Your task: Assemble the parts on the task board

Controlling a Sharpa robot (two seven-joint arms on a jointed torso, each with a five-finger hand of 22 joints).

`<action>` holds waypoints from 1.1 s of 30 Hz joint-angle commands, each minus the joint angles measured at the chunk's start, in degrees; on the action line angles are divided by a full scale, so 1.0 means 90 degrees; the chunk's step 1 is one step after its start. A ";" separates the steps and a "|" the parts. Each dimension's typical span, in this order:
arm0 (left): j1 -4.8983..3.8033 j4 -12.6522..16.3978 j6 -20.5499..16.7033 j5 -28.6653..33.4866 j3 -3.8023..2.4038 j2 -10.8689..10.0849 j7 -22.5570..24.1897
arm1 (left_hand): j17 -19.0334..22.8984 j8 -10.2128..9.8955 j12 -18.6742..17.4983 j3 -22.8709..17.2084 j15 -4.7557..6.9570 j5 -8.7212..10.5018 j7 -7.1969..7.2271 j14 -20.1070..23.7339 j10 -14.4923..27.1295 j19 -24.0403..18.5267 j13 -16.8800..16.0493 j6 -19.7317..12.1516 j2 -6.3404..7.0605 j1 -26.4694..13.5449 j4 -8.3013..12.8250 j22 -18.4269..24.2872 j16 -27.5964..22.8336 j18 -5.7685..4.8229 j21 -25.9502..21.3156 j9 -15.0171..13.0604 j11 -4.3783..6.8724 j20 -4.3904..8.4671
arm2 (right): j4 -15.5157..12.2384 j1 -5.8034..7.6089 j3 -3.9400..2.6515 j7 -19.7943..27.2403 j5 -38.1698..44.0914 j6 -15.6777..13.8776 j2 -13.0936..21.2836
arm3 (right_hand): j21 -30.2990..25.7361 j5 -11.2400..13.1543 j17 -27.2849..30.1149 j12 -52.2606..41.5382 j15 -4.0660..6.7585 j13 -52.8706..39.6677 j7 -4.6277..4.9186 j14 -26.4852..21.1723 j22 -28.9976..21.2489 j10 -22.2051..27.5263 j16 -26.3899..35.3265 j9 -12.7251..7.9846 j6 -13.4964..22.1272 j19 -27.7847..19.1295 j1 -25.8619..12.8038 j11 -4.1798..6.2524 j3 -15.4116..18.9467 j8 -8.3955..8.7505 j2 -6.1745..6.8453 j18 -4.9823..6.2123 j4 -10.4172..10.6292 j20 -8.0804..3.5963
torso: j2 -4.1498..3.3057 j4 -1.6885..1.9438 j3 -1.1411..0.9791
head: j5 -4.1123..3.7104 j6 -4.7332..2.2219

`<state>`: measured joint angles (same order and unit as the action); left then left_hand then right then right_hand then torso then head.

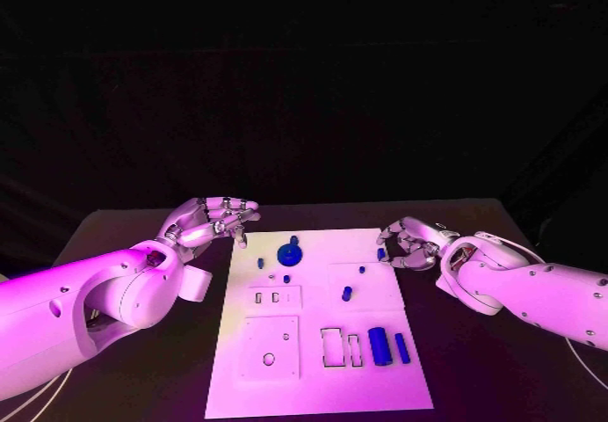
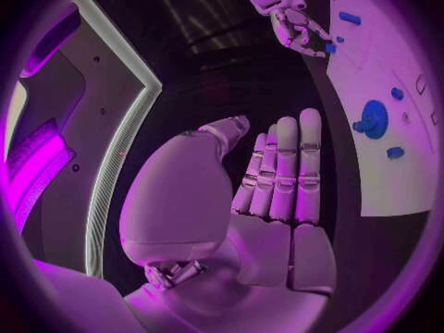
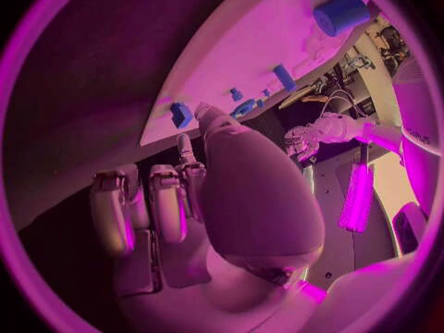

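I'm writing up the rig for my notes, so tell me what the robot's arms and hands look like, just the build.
Both arms are smooth white rounded shells with small dark screw dots, tinted by the coloured light. Each ends in a silvery, many-fingered hand, left hand and right hand, with segmented metallic fingers and a bulbous, smooth thumb base. Thin pale cables trail near both arms at the lower corners of the head view.

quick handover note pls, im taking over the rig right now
Left hand: open, holding nothing, off the task board's far left corner.
Right hand: at the board's right edge, fingers by a small blue part; a hold isn't clear.
On the board: round blue part at the far end, blue cylinder and blue bar near the slots.
Left: most parts lie loose, slots unfilled.
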<state>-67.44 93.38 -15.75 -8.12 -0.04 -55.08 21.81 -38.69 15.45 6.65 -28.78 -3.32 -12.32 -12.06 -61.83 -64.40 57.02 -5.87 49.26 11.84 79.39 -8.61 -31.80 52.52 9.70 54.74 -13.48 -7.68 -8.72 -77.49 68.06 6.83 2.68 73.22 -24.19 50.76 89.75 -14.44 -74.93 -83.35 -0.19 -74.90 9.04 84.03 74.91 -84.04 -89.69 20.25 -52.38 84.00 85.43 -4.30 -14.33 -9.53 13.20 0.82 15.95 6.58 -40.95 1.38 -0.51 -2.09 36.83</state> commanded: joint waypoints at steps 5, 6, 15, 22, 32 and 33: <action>-0.0006 0.0007 0.0106 -0.0004 -0.0004 0.0004 0.0044 | 0.0010 0.0002 0.0002 -0.0046 -0.0005 0.0030 0.0010 0.0049 0.0039 -0.0054 -0.0007 -0.0048 -0.0029 -0.0010 0.0007 -0.0009 0.0030 0.0093 0.0025 -0.0009 -0.0013 0.0003 | 0.0084 -0.0025 0.0000 -0.0161 0.0164 0.0065 -0.0076 | 0.0028 -0.0052 -0.1657 -0.0042 -0.0008 -0.1101 0.0020 0.0659 0.1676 -0.0098 -0.0027 -0.0001 -0.0040 0.0667 0.0049 -0.0008 -0.0115 0.0013 -0.0079 -0.0091 0.0000 -0.0030 | -0.0001 -0.0010 -0.0008 | 0.0002 -0.0007; -0.0006 0.0006 0.0105 -0.0004 -0.0004 0.0003 0.0043 | 0.0010 0.0002 0.0002 -0.0046 -0.0005 0.0030 0.0010 0.0049 0.0039 -0.0054 -0.0007 -0.0048 -0.0029 -0.0010 0.0007 -0.0009 0.0030 0.0093 0.0025 -0.0009 -0.0013 0.0003 | 0.0090 -0.0027 0.0000 -0.0171 0.0169 0.0067 -0.0081 | 0.0028 -0.0051 -0.1659 -0.0040 -0.0009 -0.1099 0.0021 0.0660 0.1676 -0.0097 -0.0028 -0.0001 -0.0042 0.0667 0.0055 -0.0008 -0.0126 0.0013 -0.0087 -0.0091 0.0000 -0.0029 | 0.0000 -0.0013 -0.0010 | 0.0003 -0.0005; -0.0006 -0.0001 0.0107 -0.0004 -0.0004 0.0008 0.0039 | 0.0010 0.0002 0.0002 -0.0046 -0.0005 0.0030 0.0010 0.0049 0.0039 -0.0054 -0.0007 -0.0048 -0.0029 -0.0010 0.0007 -0.0009 0.0030 0.0093 0.0025 -0.0009 -0.0013 0.0003 | 0.0129 -0.0038 0.0000 -0.0228 0.0190 0.0114 -0.0116 | 0.0028 -0.0055 -0.1664 -0.0060 -0.0012 -0.1116 0.0024 0.0661 0.1676 -0.0115 -0.0030 -0.0008 -0.0095 0.0667 0.0115 -0.0012 -0.0314 0.0018 -0.0201 -0.0091 -0.0006 -0.0020 | 0.0004 -0.0010 -0.0008 | -0.0004 -0.0003; -0.0006 -0.0006 0.0109 -0.0004 -0.0004 0.0011 0.0038 | 0.0010 0.0002 0.0002 -0.0046 -0.0005 0.0030 0.0010 0.0049 0.0039 -0.0054 -0.0007 -0.0048 -0.0029 -0.0010 0.0007 -0.0009 0.0030 0.0093 0.0025 -0.0009 -0.0013 0.0003 | 0.0149 -0.0039 0.0000 -0.0249 0.0193 0.0148 -0.0143 | 0.0028 -0.0048 -0.1671 -0.0075 -0.0011 -0.1128 0.0022 0.0663 0.1676 -0.0128 -0.0033 -0.0008 -0.0113 0.0667 0.0123 -0.0011 -0.0351 0.0016 -0.0217 -0.0091 -0.0010 -0.0021 | 0.0002 -0.0011 -0.0008 | -0.0007 -0.0005; -0.0006 -0.0007 0.0105 -0.0004 -0.0004 0.0007 0.0035 | 0.0010 0.0002 0.0002 -0.0046 -0.0005 0.0030 0.0010 0.0049 0.0039 -0.0054 -0.0007 -0.0048 -0.0029 -0.0010 0.0007 -0.0009 0.0030 0.0093 0.0025 -0.0009 -0.0013 0.0003 | 0.0191 -0.0043 0.0000 -0.0296 0.0211 0.0207 -0.0189 | 0.0028 -0.0023 -0.1674 -0.0095 -0.0008 -0.1144 0.0017 0.0663 0.1676 -0.0145 -0.0034 -0.0004 -0.0150 0.0667 0.0113 -0.0008 -0.0388 0.0004 -0.0227 -0.0091 -0.0008 -0.0022 | 0.0003 -0.0008 -0.0002 | -0.0007 0.0005; -0.0006 -0.0007 0.0105 -0.0004 -0.0004 0.0007 0.0035 | 0.0010 0.0002 0.0002 -0.0046 -0.0005 0.0030 0.0010 0.0049 0.0039 -0.0054 -0.0007 -0.0048 -0.0029 -0.0010 0.0007 -0.0009 0.0030 0.0093 0.0025 -0.0009 -0.0013 0.0003 | 0.0193 -0.0044 0.0000 -0.0300 0.0212 0.0213 -0.0192 | 0.0028 -0.0015 -0.1674 -0.0103 -0.0007 -0.1151 0.0014 0.0663 0.1676 -0.0152 -0.0034 -0.0003 -0.0164 0.0667 0.0109 -0.0005 -0.0397 0.0000 -0.0227 -0.0091 -0.0008 -0.0022 | 0.0004 -0.0009 -0.0003 | -0.0005 0.0009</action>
<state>-67.44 93.24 -15.69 -8.12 -0.04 -55.09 21.78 -38.69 15.45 6.65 -28.78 -3.31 -12.32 -12.06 -61.83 -64.41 57.02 -5.86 49.26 11.84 79.39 -8.61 -31.79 52.52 9.70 54.74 -13.47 -7.68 -8.71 -75.79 67.73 6.81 0.27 74.32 -23.53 49.16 89.75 -14.77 -74.91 -84.05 -0.19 -74.93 9.25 84.03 74.94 -84.04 -89.69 20.26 -53.39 84.00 86.48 -4.30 -17.51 -9.53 11.69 0.82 15.98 6.58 -40.92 1.29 -0.55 -2.12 36.87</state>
